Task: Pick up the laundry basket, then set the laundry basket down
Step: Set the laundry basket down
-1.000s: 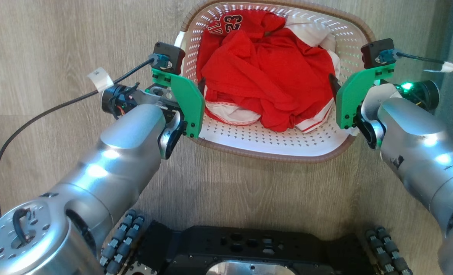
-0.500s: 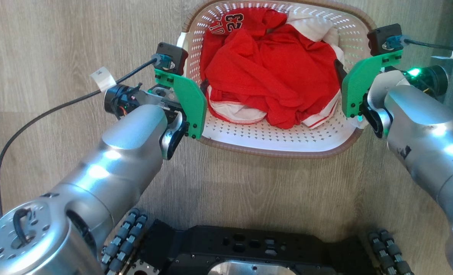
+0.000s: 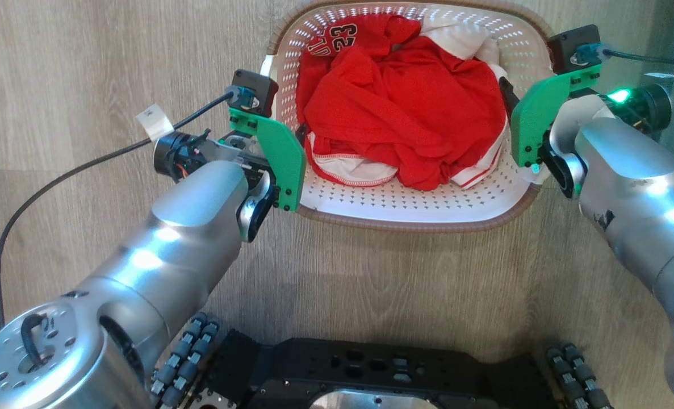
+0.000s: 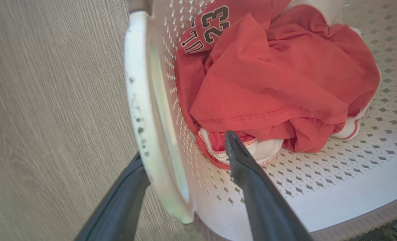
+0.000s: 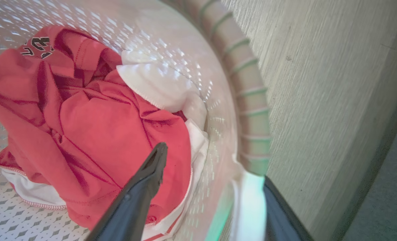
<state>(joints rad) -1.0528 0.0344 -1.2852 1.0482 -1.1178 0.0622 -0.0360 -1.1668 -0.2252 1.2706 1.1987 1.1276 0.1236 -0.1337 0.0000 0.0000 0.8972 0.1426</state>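
Here's the laundry basket (image 3: 396,205), out in front of the robot over the pale wood-look floor (image 3: 87,68), with an arm on each of its short ends. Whether its bottom touches the floor, I can't tell from here.

Inside it: a big crumpled heap of red cloth (image 3: 405,108) fills most of the middle. At the far left of the pile there's a red jersey panel with the number 23 (image 3: 342,34) facing up. A white garment (image 3: 456,40) is tucked against the far right wall. Poking out from under the red on the near side is a white piece with red trim (image 3: 342,170). The near strip of the perforated bottom is bare.

Now the left hand (image 4: 185,145): it's open astride the white side handle (image 4: 136,100), one dark finger outside against the handle, the other inside the basket, its tip just at the white-and-red piece.

The right hand (image 5: 215,164) mirrors it, open astride the other white handle (image 5: 248,201) just below the brown woven-look rim (image 5: 248,100). Its inner finger lies over the red cloth and its outer finger sits behind the handle, floor side.

The robot's black base (image 3: 371,369) sits at the bottom of the head view, well apart from the basket.
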